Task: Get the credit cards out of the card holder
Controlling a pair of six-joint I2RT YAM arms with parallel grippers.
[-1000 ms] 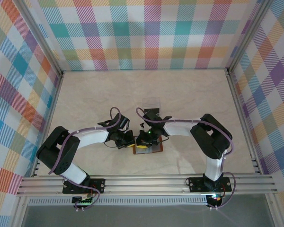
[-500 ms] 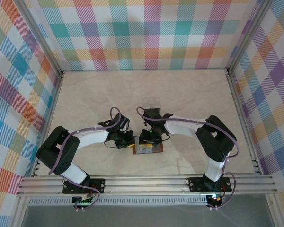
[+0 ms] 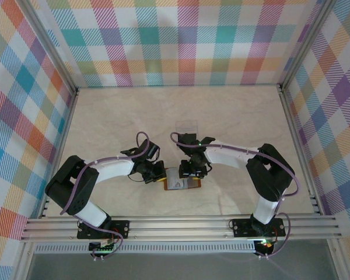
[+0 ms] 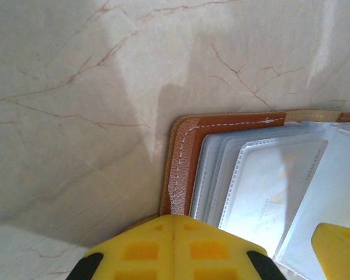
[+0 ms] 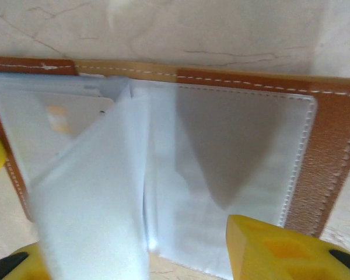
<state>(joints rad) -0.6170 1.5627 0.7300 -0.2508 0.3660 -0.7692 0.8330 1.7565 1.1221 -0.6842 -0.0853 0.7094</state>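
Your left gripper (image 4: 174,236) (image 3: 160,173) has its blocky yellow fingers pressed together with nothing between them. Their tips are down on the left edge of the small brown leather folding card holder (image 4: 182,153) (image 3: 184,184) (image 5: 329,166). Your right gripper (image 5: 143,248) (image 3: 190,170) hangs over the open holder with its jaws well apart. A limp, frosted plastic sleeve page (image 5: 87,204) rises loose between them (whether it brushes a finger is hidden).

The card holder lies spread flat near the front of the table, between your two arms. Its leather is pebbled and tan-brown, with rounded corners, pale stitching along the border and a lighter strip at the spine. Inside is a fanned stack of thin translucent sleeves with seamed edges.

The pale grey-white credit cards (image 4: 271,186) (image 5: 58,122) sit inside the left-hand sleeves. They are flat rectangles with rounded corners, faint print and a small orange mark. You cannot count them through the layers.

Around the holder is a smooth cream marble-patterned tabletop (image 4: 76,87) (image 3: 239,128) with thin reddish veins. Farther back, apart from the holder, a clear see-through plastic square (image 3: 186,125) lies flat.
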